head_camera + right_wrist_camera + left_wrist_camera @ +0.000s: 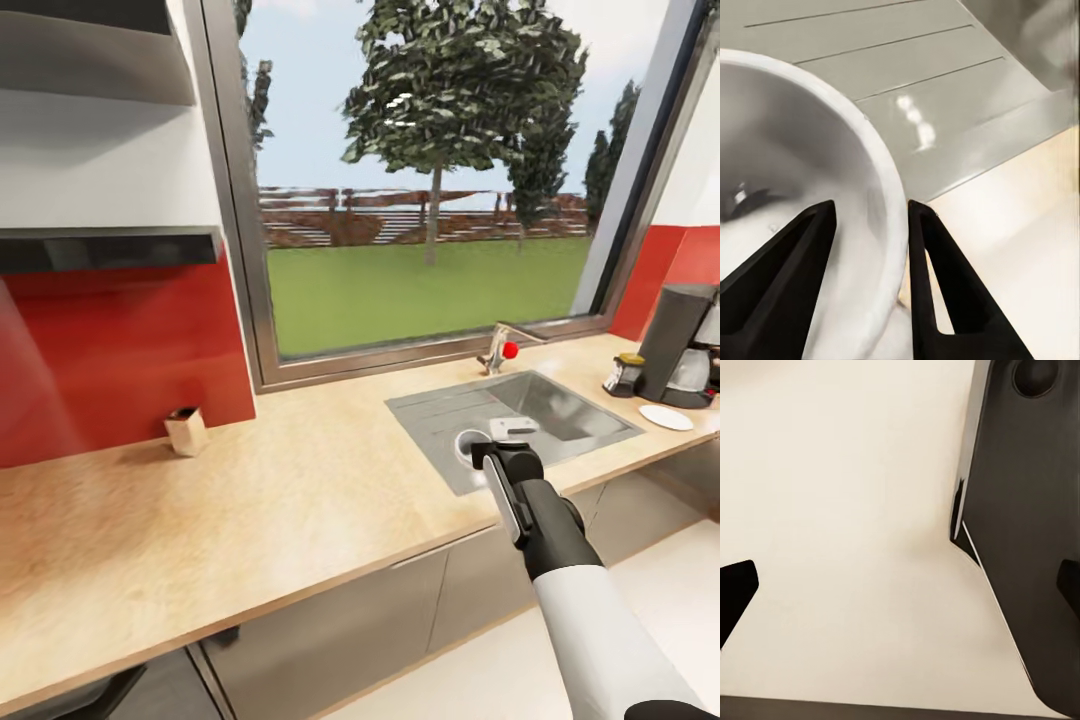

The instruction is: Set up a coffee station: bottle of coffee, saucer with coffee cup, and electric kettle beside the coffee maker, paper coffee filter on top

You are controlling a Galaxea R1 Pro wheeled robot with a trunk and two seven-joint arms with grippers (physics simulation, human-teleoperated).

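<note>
- The countertop [300, 480] is the biggest thing here, a long pale wood-grain worktop running under the window [420, 200], with red wall panels behind it at both ends.
- Set into the worktop is the grey steel sink [560, 400], its ribbed draining side nearer the camera and a tap [497, 352] with a red knob at its far edge.
- The right arm [570, 560] reaches up from the lower right of the head view, black at the wrist and white further back.
- The coffee maker [685, 345] stands at the far right of the worktop (its top half dark, its carafe partly cut by the picture edge).
- A small tan box [187, 431] sits alone against the left red panel, well apart from everything else.
- The saucer [666, 417] lies flat on the worktop just in front of the coffee maker.
- The bottle of coffee [627, 374] stands just beside the coffee maker, on its sink side.
- The coffee cup [810, 210] is seen against the sink's draining side at the arm's tip.
- The right gripper [870, 247] has its two black fingers astride the cup's rim, one inside the bowl and one outside; whether they press the wall I cannot tell.
- The left gripper [900, 592] has its fingertips wide apart with nothing between them, over a plain pale surface.
</note>
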